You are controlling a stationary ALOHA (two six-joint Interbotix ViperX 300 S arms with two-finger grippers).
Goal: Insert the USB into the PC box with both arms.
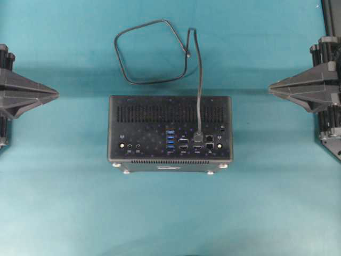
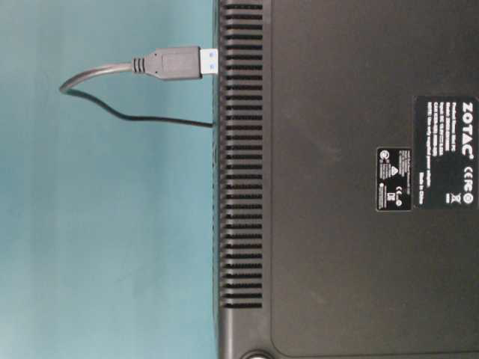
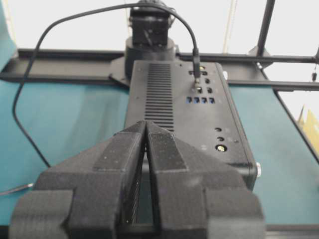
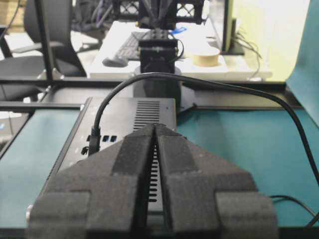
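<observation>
The left gripper (image 3: 146,130) has its jaws pressed together with nothing between them, the tips meeting in a point aimed at the PC box (image 1: 169,133). The right gripper (image 4: 155,133) is the same: jaws together, empty, pointing at the box from the opposite side. In the overhead view the left gripper (image 1: 53,94) sits well apart from the box's left end and the right gripper (image 1: 273,88) well apart from its right end, both slightly toward the far side of it.

The PC box lies in the middle of the teal worktop (image 1: 170,213) with its port face turned upward. That face shows a band of vent slots (image 1: 170,113) along the far edge and a column of blue sockets (image 1: 170,140) near the middle. Small silver feet (image 1: 116,165) show along its near edge.

The USB (image 1: 198,136) has its dark grey plug standing on the port face, just right of the blue sockets. Its cable (image 1: 152,52) runs from the plug over the vent slots and off the far edge of the box, then curls into a loop lying on the worktop beyond the box. In the table-level view the plug (image 2: 168,63) stands out square from the box's port face, its blue tip touching it; how far it is seated cannot be told.
</observation>
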